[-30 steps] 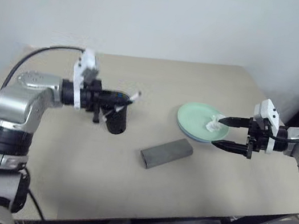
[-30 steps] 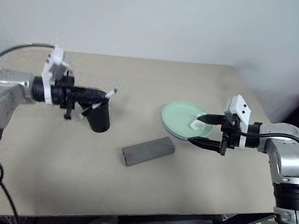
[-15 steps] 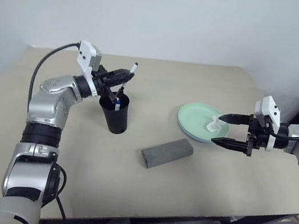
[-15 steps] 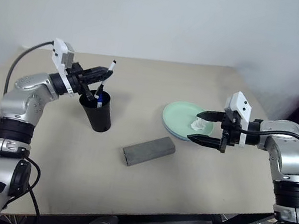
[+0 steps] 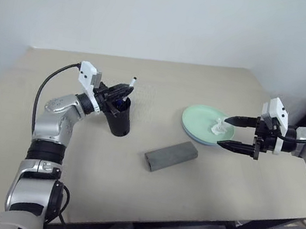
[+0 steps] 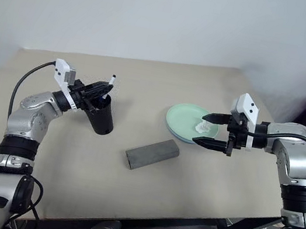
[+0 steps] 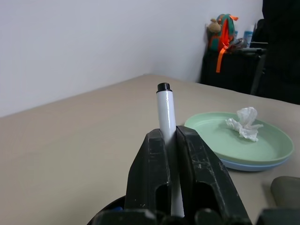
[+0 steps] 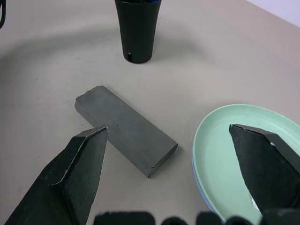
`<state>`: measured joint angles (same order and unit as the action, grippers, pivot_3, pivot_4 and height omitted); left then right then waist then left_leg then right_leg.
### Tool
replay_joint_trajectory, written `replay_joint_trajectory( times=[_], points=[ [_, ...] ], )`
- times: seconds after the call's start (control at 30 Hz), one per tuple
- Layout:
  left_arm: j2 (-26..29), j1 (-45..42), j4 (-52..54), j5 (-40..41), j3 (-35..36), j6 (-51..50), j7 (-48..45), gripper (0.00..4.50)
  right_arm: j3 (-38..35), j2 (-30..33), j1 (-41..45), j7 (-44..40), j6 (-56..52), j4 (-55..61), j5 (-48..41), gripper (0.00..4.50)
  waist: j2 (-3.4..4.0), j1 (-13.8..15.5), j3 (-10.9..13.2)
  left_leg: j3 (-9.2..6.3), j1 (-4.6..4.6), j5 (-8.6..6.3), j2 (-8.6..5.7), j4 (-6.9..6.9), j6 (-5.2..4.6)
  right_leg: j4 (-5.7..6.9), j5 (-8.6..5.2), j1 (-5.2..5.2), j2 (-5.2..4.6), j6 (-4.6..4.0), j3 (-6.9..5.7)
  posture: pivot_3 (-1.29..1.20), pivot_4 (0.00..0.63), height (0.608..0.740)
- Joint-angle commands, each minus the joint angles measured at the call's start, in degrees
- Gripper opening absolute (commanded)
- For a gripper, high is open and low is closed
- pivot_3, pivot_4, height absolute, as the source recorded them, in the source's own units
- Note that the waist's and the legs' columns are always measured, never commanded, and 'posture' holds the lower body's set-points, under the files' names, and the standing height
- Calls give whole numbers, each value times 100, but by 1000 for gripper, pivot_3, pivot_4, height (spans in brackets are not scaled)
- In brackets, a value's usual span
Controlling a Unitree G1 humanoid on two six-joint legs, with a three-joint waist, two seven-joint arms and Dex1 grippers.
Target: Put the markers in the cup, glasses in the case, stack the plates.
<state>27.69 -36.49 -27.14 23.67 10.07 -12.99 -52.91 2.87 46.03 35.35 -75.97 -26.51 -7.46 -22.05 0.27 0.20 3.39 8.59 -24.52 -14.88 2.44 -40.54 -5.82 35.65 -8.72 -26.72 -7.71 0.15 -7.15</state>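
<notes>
Your left gripper [image 7: 169, 154] sits at the rim of the black cup [image 5: 118, 117], fingers narrow around a black-capped marker [image 7: 166, 115] standing in the cup. Your right gripper [image 5: 228, 132] hangs spread wide over the stacked plates [image 5: 199, 122], which carry a crumpled tissue [image 5: 218, 126]. The grey case [image 5: 170, 156] lies closed between them.

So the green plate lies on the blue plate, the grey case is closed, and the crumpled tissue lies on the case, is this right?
Not quite. The tissue lies on the green plate, not on the grey case; the left eye view shows it. The rest holds: the green plate sits on the blue plate, and the case is closed.
</notes>
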Motion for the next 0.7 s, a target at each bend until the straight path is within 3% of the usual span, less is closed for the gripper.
replay_joint_trajectory(
  times=[0.03, 0.33, 0.7],
  points=[
    [85, 4, 247, 129, 172, -26, 10, 1486, -217, 82, 195, -4, 38, 66, -92, 4500, 0, 2, 0, 0, 0, 0, 0, 0, 0, 0, 0, 0, 0, 0, 0, 0, 0, 727],
    [173, 60, 641, 169, 307, -147, 100, 4472, -146, -13, 351, -11, 108, -103, -51, 4500, 0, -1, 0, 1, -1, 0, 0, 0, 0, 0, 2, -2, 0, 0, 0, 0, 0, 727],
    [795, -81, 1735, 924, 774, -1229, 132, 4472, -135, -196, 359, 96, 127, -117, -44, 4500, -2, -5, 1, 2, -3, 0, 1, 0, 1, -1, 2, -4, 0, 0, 0, 0, 0, 727]
  ],
)
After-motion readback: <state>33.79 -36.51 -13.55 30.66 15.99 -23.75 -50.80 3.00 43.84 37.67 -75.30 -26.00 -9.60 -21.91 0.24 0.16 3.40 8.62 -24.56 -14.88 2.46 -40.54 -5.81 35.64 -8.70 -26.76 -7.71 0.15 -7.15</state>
